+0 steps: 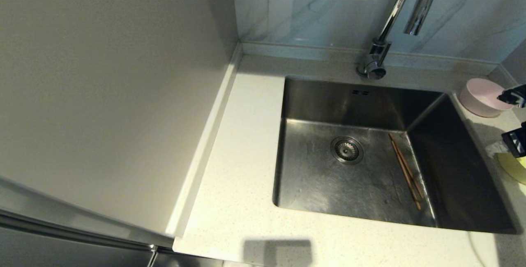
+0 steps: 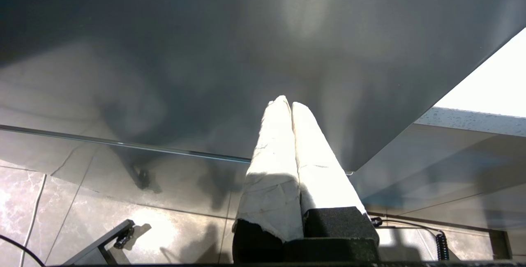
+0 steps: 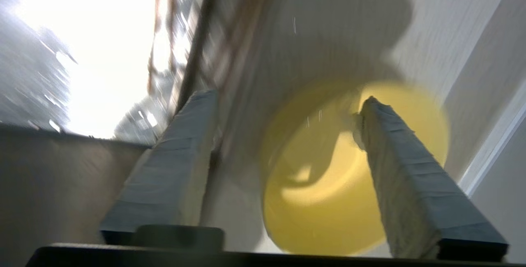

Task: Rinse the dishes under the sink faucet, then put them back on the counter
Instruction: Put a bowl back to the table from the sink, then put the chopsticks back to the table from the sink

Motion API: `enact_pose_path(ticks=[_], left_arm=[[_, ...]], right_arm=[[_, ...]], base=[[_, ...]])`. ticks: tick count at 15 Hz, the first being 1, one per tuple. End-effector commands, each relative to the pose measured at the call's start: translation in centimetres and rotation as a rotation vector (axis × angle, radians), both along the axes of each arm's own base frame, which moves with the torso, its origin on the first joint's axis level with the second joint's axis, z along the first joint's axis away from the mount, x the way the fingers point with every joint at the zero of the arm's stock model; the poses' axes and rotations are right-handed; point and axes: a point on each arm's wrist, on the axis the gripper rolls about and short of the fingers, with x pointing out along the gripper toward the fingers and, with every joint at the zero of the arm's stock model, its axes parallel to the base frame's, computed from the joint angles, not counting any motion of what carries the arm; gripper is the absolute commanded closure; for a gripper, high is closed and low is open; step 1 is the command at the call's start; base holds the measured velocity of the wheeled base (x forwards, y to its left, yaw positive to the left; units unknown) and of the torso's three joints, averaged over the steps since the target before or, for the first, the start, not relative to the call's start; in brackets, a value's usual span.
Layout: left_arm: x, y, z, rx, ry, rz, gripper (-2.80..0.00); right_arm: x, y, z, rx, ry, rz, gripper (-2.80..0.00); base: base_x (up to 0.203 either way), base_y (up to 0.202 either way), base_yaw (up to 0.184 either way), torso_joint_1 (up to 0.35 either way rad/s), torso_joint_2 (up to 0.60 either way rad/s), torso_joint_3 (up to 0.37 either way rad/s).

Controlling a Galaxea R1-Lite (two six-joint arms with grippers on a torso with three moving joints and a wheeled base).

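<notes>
Blue-grey marbled tile backs an off-white speckled counter (image 1: pixel 230 185) with a steel sink (image 1: pixel 312 185) sunk into it and a chrome faucet (image 1: pixel 388 24) arching over the back rim. Two chopsticks (image 1: pixel 406 170) lie side by side on the basin floor near its right wall. A pink bowl (image 1: pixel 478 96) sits on the counter's right strip near the back edge; a yellow-green bowl (image 3: pixel 328 193) sits nearer the front. The right gripper (image 3: pixel 287 107) hangs over it, jaws spread wide, grasping nothing. The left gripper (image 2: pixel 287 104) is parked below the counter, fingers pressed together.
</notes>
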Motion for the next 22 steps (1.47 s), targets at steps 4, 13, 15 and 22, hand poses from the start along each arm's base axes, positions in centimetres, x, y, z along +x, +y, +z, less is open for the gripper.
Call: enact_pose_path(ticks=[4,13,15,22], left_arm=[[0.0,0.0,0.0,0.000,-0.004,0.001,0.00],[0.0,0.0,0.0,0.000,-0.004,0.001,0.00],[0.0,0.0,0.0,0.000,-0.004,0.001,0.00],[0.0,0.0,0.0,0.000,-0.004,0.001,0.00]], right_arm=[[-0.5,3.9,3.0,0.008,-0.129,0.205,-2.80],[4.0,10.3,-1.0,-0.013,0.017,0.359,-2.80],[5.8,10.5,-3.3,-0.030,0.065,0.342,-2.80],[11.3,9.8,-10.5,-0.053,0.110,0.245,-2.80]], base=[[0.000,0.000,0.000,0.000,0.00,0.000],[0.000,0.000,0.000,0.000,0.00,0.000],[0.000,0.000,0.000,0.000,0.00,0.000],[0.000,0.000,0.000,0.000,0.00,0.000]])
